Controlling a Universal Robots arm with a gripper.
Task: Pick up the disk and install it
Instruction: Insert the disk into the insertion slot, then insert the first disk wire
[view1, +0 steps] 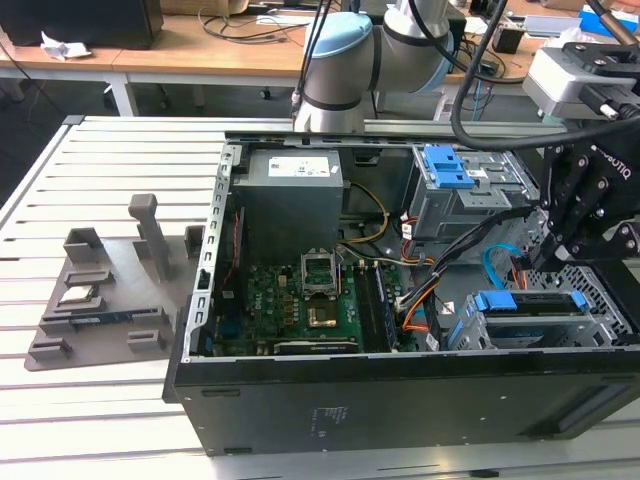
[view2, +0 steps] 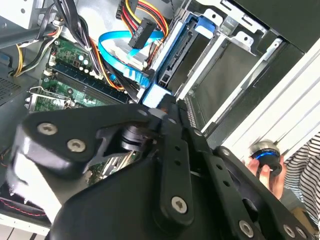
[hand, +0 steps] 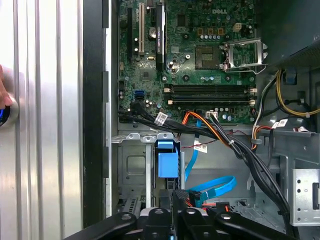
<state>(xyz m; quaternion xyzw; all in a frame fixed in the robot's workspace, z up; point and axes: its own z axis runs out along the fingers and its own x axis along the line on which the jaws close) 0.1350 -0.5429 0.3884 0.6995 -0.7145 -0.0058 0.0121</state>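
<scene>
1. My tool (view1: 552, 252) hangs over the case (view1: 400, 400) at the exterior view's right end, low inside the open top. I cannot tell whether it is open or closed.
2. The disk (view1: 497, 302) stands on edge in the lower cage (view1: 600, 325), right under the tool. In the first wrist view its blue bracket (hand: 167, 161) shows in the slot, just ahead of the tool (hand: 175, 202).
3. Edges: the cage's grey walls (hand: 131, 165) run close along both sides of the disk. The case's black side wall (hand: 95, 110) runs just beyond the cage.
4. On the other side, a cable bundle (hand: 235, 145) and a blue cable (hand: 216, 187) lie just beside the cage, so there is little room there.
5. Open room lies above the board (view1: 300, 300) mid-case, and on the slatted counter (view1: 110, 160) at the exterior view's left.
6. Count: one case, one board, one power supply (view1: 290, 195) and two cages with blue latches. The upper cage (view1: 455, 175) is further back.
7. One grey fixture (view1: 100, 300) lies on the counter, right beside the case, with one small chip (view1: 78, 295) in it.
8. One hand (view2: 272, 172) holds a round knob (view2: 264, 154) beside the case in the second wrist view.
</scene>
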